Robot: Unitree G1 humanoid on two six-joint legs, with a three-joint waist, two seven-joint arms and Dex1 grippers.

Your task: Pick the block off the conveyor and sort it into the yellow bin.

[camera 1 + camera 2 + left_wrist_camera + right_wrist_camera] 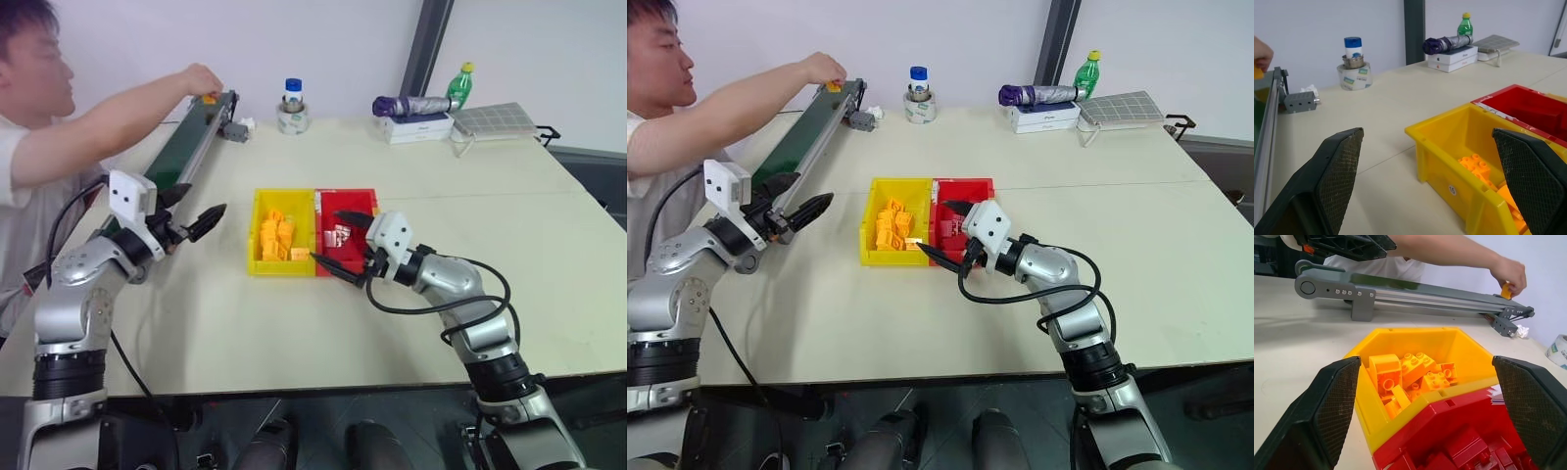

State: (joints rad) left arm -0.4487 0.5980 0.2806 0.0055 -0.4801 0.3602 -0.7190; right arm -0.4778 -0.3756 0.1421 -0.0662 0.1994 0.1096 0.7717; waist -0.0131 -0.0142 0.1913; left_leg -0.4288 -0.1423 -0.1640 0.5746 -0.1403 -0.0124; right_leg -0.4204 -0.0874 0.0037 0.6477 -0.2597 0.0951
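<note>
A small yellow-orange block [209, 98] sits at the far end of the dark green conveyor [186, 147], with a person's hand [201, 78] on it. The yellow bin [257, 230] stands mid-table and holds several orange blocks. My left gripper [206, 199] is open and empty, hovering between the conveyor's near end and the yellow bin. My right gripper [325, 235] is open and empty too, over the seam where the yellow bin meets the red one. In the right wrist view, the block [1506, 290] shows under the person's fingers.
A red bin [353, 199] with red pieces is joined to the yellow bin's right side. A person sits at the left, arm stretched over the conveyor. A tape roll with a bottle [293, 110], stacked boxes [416, 125] and a green bottle [460, 83] line the far edge.
</note>
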